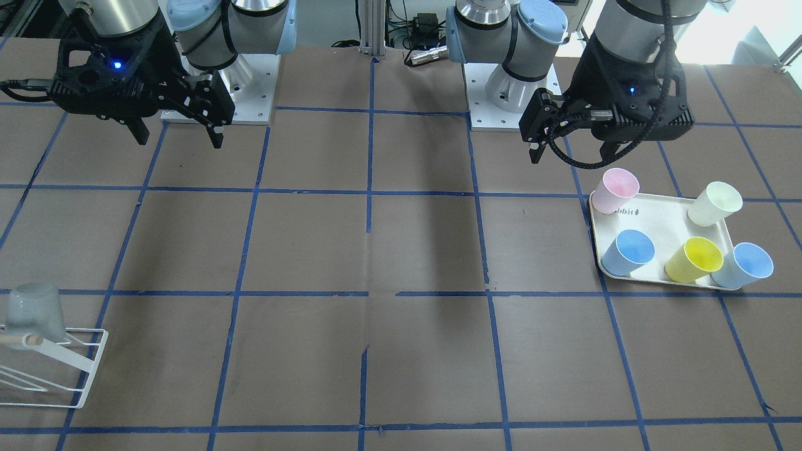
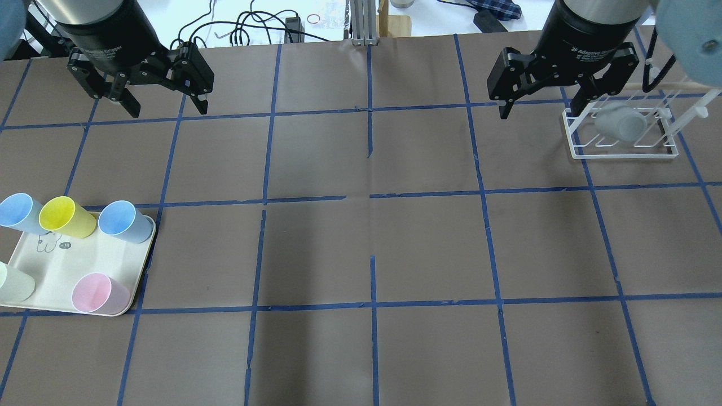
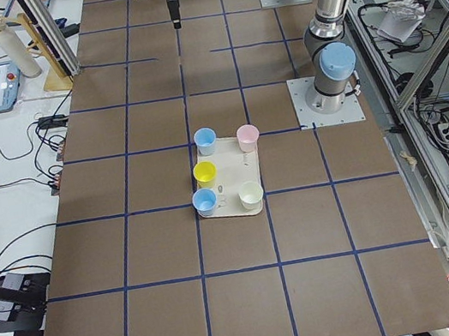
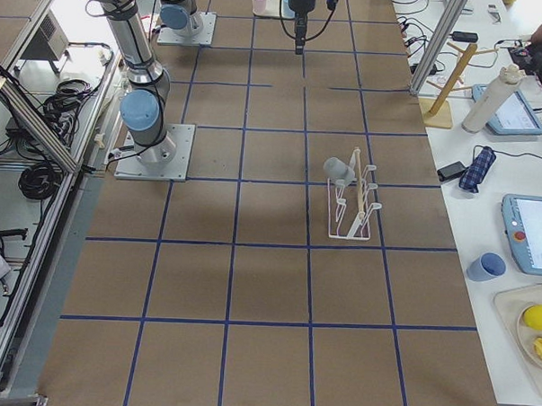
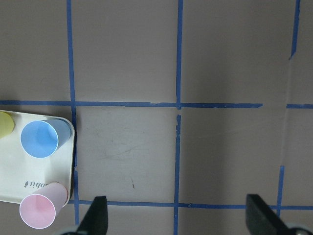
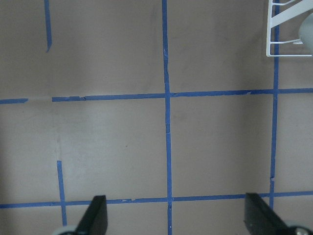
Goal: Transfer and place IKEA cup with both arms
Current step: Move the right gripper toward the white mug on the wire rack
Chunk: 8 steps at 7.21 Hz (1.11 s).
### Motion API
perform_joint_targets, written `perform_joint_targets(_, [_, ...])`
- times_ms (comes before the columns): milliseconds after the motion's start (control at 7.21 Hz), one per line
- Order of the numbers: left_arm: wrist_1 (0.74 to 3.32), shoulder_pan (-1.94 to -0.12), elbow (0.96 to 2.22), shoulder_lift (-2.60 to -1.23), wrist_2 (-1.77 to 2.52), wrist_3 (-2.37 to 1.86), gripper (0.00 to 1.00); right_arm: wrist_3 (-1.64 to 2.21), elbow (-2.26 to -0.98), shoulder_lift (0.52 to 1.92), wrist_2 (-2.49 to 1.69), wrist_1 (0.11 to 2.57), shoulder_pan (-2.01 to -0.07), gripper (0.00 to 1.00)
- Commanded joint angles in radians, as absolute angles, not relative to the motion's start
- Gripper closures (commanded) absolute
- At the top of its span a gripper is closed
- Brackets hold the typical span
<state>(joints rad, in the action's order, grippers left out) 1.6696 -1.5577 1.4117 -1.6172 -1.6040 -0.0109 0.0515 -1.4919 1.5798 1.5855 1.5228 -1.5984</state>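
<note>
IKEA cup (image 2: 620,125), apparently inverted, on rack (image 2: 623,155)

CLEARANCE | centre: I see bare table (image 2: 372,248) open between tray (image 2: 62,265) and wire rack (image 2: 620,156) | left side: five upright cups (image 2: 124,221) crowd the tray, gaps between them narrow | right side: rack wires and wooden rod (image 1: 15,339) crowd the IKEA cup (image 2: 619,124)

Matt brown paper over the table (image 2: 428,248), ruled with smooth blue tape (image 2: 373,338). On the white-coated wire rack (image 2: 620,156), smooth matt pale grey plastic of the IKEA cup (image 2: 617,124); bare wood for the rack's dowel (image 1: 15,339).
</note>
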Motion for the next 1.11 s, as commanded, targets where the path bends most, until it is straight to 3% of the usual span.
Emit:
perform_joint_targets(0, [1.667, -1.557, 1.411, -1.617, -1.603, -0.011, 0.00, 0.052, -1.491, 1.582, 1.585, 1.532, -1.598, 0.00])
perform_joint_targets(971, [1.667, -1.559, 1.428, -1.605, -1.602, -0.012, 0.00, 0.052, -1.489, 1.594, 1.578, 1.528, -1.600, 0.00])
